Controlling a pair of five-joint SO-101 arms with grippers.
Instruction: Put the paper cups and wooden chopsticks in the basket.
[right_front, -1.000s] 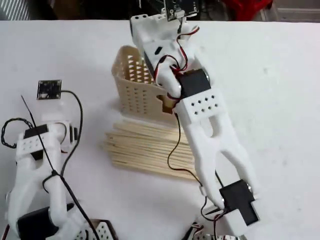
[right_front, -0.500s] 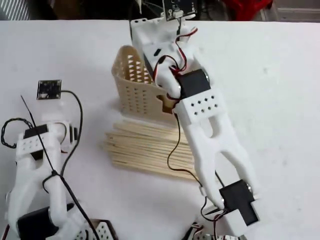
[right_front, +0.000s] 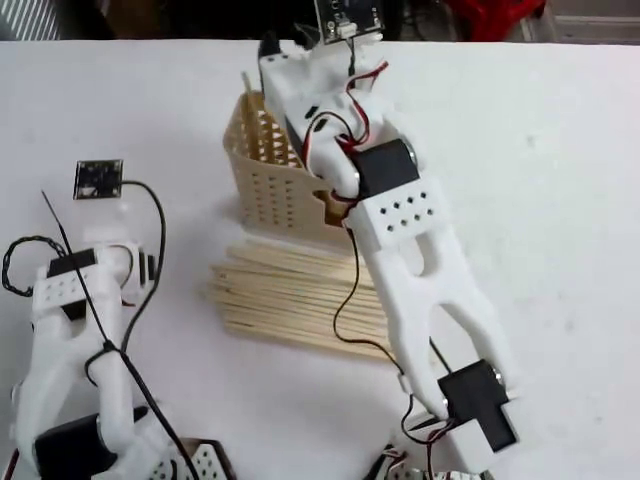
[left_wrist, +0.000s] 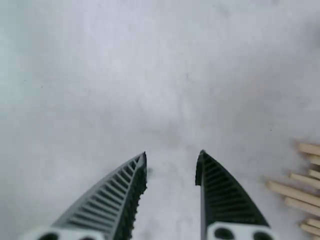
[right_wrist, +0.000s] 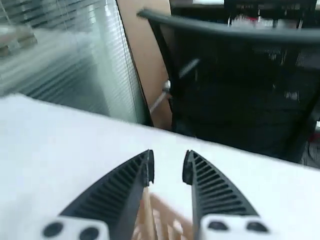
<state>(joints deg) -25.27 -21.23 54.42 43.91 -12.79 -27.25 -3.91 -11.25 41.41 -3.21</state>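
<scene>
As they lie piled, the pale chopsticks (right_front: 290, 295) run parallel.

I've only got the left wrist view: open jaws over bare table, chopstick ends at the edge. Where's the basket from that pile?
Observer: The basket stands right behind the chopstick pile, on the side away from the arm bases.
Operator: And the other arm?
Observer: The right arm is stretched over the pile and the basket, with the right gripper open above the basket's far rim.
Operator: Anything in it yet?
Observer: One chopstick stands up at its far corner; the arm hides most of the inside.
</scene>
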